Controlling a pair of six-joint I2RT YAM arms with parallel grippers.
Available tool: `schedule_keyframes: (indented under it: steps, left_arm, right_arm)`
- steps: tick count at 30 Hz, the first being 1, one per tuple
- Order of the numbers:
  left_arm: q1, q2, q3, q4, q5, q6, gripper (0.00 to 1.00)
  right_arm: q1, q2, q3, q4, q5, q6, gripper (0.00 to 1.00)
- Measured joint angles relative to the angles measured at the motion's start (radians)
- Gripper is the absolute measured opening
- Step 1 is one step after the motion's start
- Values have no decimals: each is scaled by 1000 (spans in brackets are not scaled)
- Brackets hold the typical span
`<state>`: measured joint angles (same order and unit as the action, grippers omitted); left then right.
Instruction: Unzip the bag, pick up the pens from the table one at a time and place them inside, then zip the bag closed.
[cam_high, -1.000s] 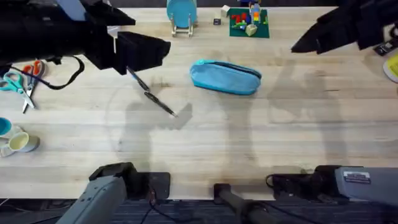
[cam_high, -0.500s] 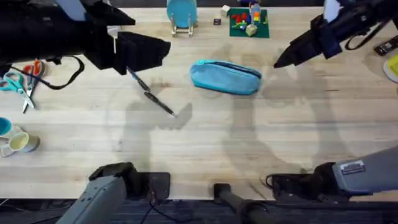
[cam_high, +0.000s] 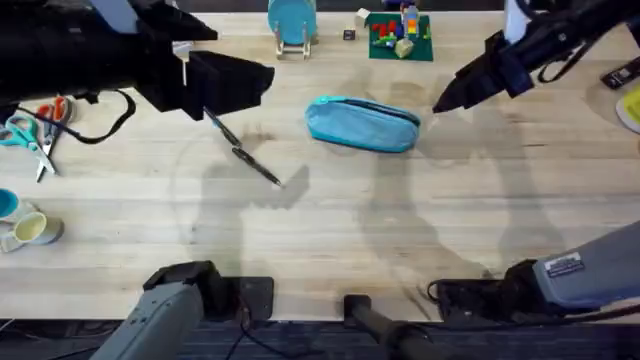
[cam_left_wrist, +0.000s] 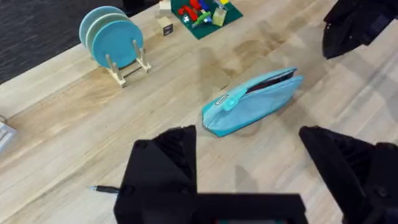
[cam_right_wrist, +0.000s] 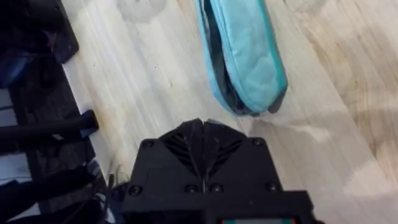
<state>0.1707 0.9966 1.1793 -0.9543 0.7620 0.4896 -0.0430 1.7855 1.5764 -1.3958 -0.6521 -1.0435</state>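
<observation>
From above, the bag lies on the table a little beyond its middle, long axis running across, and the two pens lie end to end in a slanted line to its left, near but apart from it. My left gripper hangs over the far end of that line, covering the tip of the farther pen; my right gripper points down at the bag's right end, still well above it. What that view cannot tell me is how my fingers stand — both are dark shapes there. My left wrist camera settles one side: the two black fingers are spread wide apart with nothing between them, the bag lying on the wood beyond them, its pale pull tab at the near end and the zipper line dark along the top edge. A short bit of one pen pokes out beside the finger. The same view catches the blue discs on a wooden stand. My right wrist camera looks straight down on the bag's end — my own fingers meet in a point there, pressed together on nothing, still well above the fabric.
</observation>
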Motion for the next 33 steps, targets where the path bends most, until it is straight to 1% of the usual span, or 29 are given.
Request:
schedule_keyframes:
  steps: [7, 16, 27, 33]
  left_arm:
    - [0, 0, 0, 0, 0, 0, 994]
    - [0, 0, 0, 0, 0, 0, 994]
    - [0, 0, 0, 0, 0, 0, 994]
    - [0, 0, 0, 0, 0, 0, 994]
  right_arm:
    - [36, 4, -22, 56, 0, -5, 32]
    - [41, 11, -52, 106, 0, -7, 32]
    - [46, 107, -55, 126, 0, -28, 31]
    - [60, 133, -55, 152, 0, -28, 32]
